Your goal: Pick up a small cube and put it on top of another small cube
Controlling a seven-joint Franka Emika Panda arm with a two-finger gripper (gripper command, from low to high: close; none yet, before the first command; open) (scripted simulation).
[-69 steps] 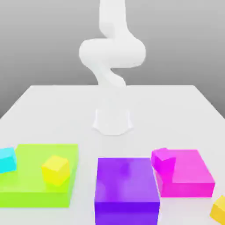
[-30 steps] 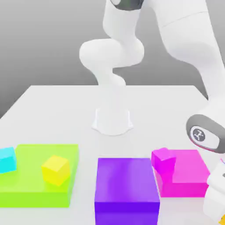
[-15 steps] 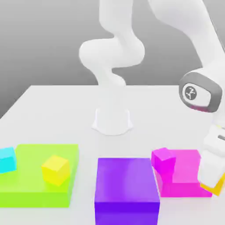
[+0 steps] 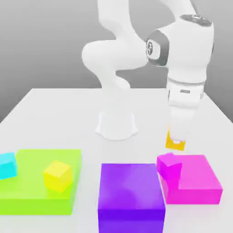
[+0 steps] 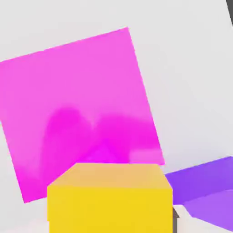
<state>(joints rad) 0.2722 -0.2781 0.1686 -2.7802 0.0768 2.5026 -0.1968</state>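
I have the orange cube [image 4: 175, 145] clenched in the gripper [image 4: 178, 136], lifted above the surface [image 4: 68, 120]. In the exterior view it hangs near the magenta block [image 4: 193, 179], higher in the picture than the small magenta cube [image 4: 169, 166] I want to stack it on. That cube sits at the block's corner on the exterior view's left, close to the purple block [image 4: 131, 186].

From the hand view, the held cube [image 5: 110, 207] hides much of what lies under it, so my first worry is alignment. If I judge the offset from the exterior view alone, I could misread depth and let go with the cube half over an edge; it would tip and roll off onto the magenta block or the surface.

The lower cube also looks turned relative to the block. Should I come down with the faces mismatched, the contact patch shrinks and the stack gets touchy. Going down too low on the way across is another risk: the cube's bottom edge could clip the target and shove it off its corner, perhaps towards the purple block. Pressing too hard could do the same.

Release needs care too. If one finger drags as the grip opens, or I pull away sideways rather than straight up, the top cube may shift. I'd centre first, descend slowly, then open. The yellow cube [image 4: 58, 176] and cyan cube [image 4: 7, 165] are well apart from this and shouldn't interfere.
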